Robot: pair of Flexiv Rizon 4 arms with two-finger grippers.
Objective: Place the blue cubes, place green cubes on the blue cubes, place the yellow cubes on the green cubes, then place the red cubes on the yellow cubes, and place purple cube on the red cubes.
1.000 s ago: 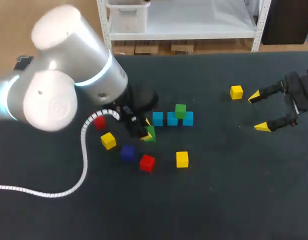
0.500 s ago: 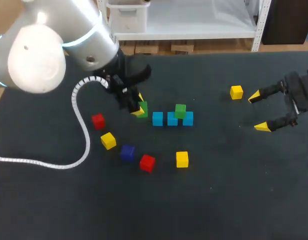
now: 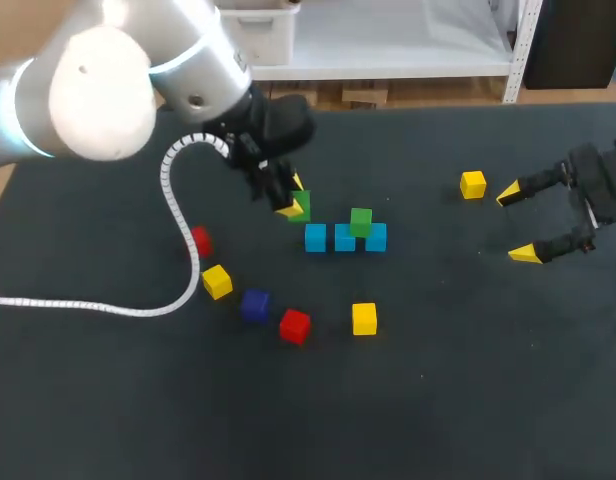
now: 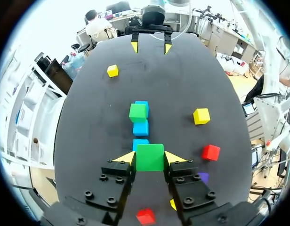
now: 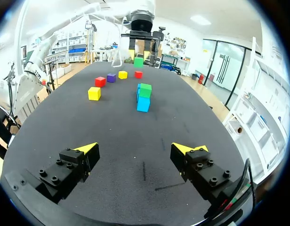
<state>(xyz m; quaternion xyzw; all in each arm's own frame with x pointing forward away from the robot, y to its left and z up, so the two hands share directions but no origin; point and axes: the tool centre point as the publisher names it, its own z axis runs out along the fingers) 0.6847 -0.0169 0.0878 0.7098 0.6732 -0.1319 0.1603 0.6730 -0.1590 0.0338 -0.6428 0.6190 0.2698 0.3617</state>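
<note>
Left tool [image 4: 150, 159]: clamped on small green cube [image 4: 149, 155], at near end of light-blue cube row [image 4: 140, 128]. Right tool [image 5: 139, 149]: fingers apart, well clear of that row.

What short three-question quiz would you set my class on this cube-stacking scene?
1. True or false: the right pincer is shut.
2. Which cube is the left pincer shut on? A red, B green, C purple.
3. How many cubes make up the row of blue cubes?

Key: 1 false, its fingers stand apart around nothing. 2 B, the held green cube. 3 three.
</note>
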